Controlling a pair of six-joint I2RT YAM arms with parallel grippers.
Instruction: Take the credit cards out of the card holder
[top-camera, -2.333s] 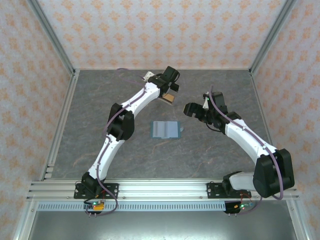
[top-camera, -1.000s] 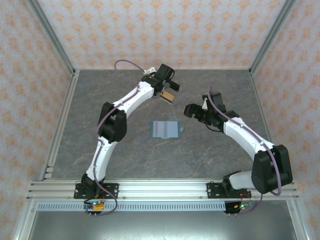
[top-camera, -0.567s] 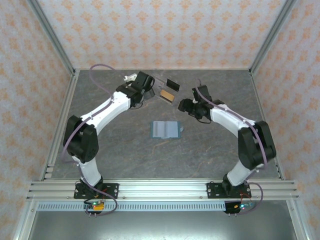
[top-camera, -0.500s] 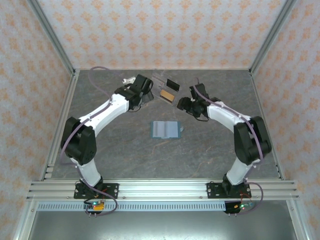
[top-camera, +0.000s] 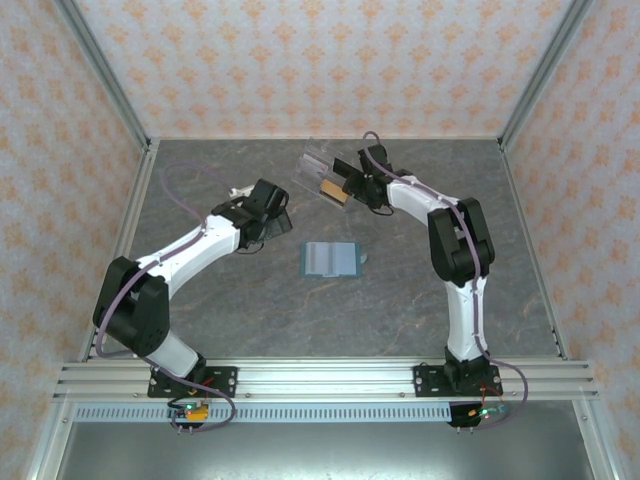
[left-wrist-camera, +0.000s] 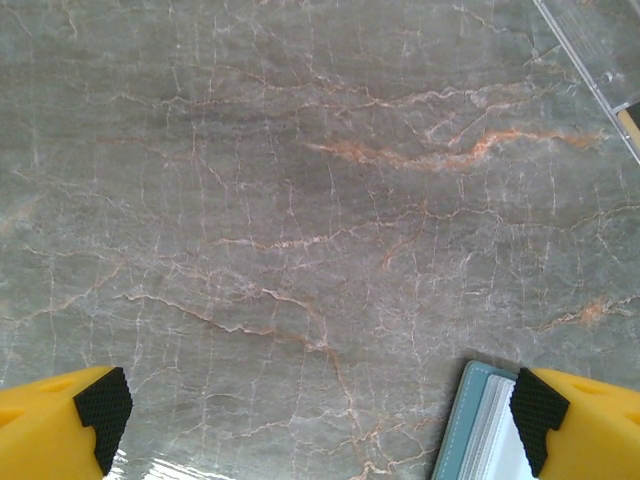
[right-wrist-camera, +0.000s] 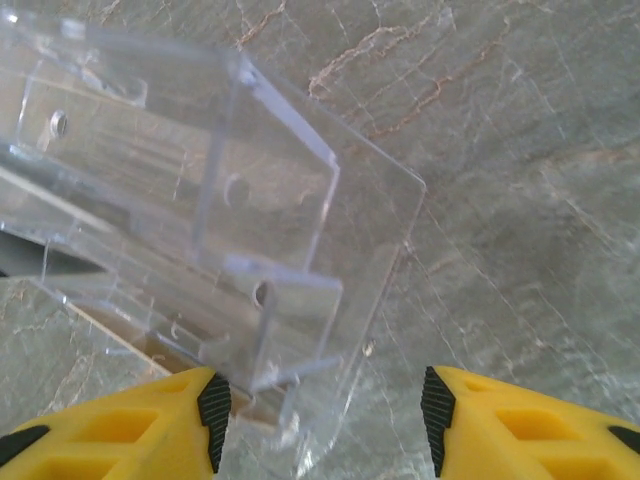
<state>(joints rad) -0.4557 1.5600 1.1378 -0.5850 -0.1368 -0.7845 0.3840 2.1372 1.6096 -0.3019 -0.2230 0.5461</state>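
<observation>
at the middle of the top view the card holder (top-camera: 330, 258) lies open and flat on the grey marbled surface (top-camera: 420, 290), with neither arm touching it. just up and left of it the left end effector (top-camera: 270, 215) hangs released, jaws wide. its wrist view shows a teal corner of the holder at the lower right beside one finger (left-wrist-camera: 545, 425). toward the upper middle the right end effector (top-camera: 352, 180) stands half open around a corner of the clear plastic piece (right-wrist-camera: 200, 190), with a gap on one side.
</observation>
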